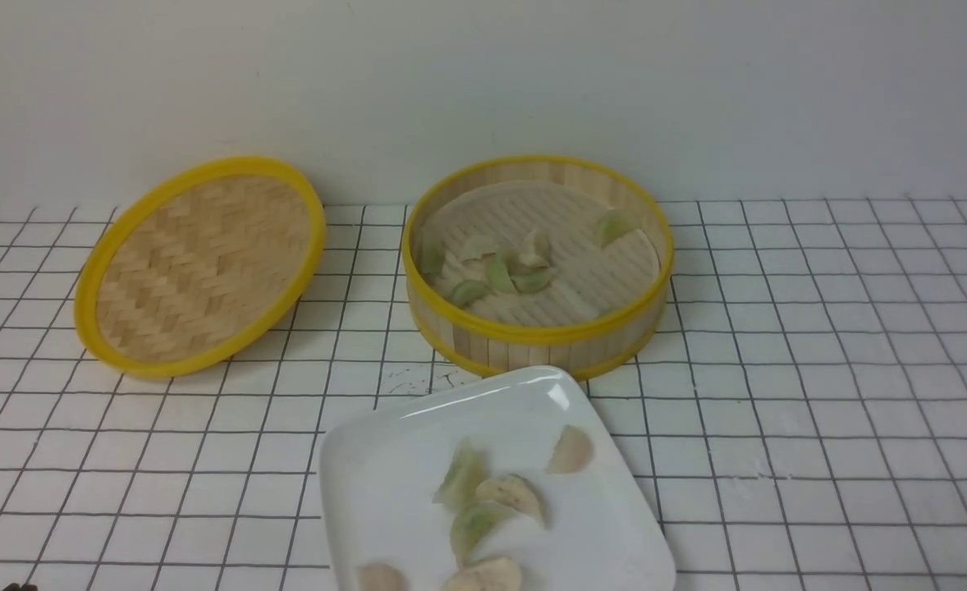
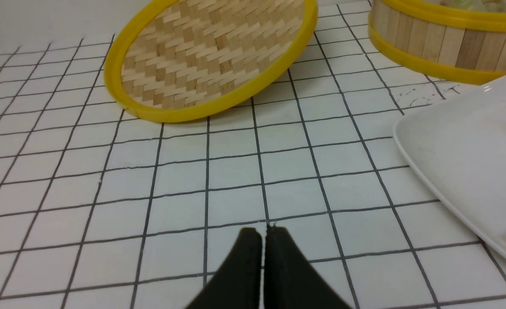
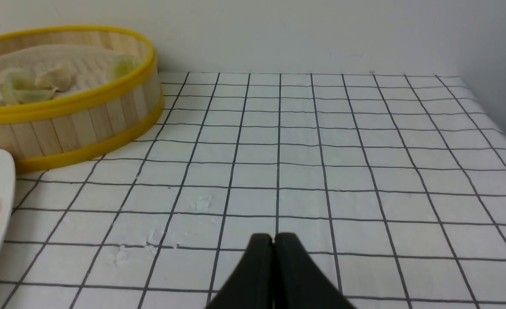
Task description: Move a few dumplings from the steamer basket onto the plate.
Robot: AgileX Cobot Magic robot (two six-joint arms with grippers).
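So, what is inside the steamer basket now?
Inside the steamer basket several dumplings lie on the ridged floor, green and off-white, most clustered together, with one green dumpling apart. The near wall hides the front strip of the floor.

Only the fingertips of each gripper show. The left gripper [image 2: 263, 234] has 2 matte black fingers [image 2: 240, 274] that widen from narrow, rounded tips toward the wrist, with flat inner faces and no visible screws, cables or markings. The right gripper [image 3: 273, 238] looks the same: 2 plain black, wedge-shaped fingers [image 3: 296, 274] with blunt rounded tips and a smooth, dull surface.
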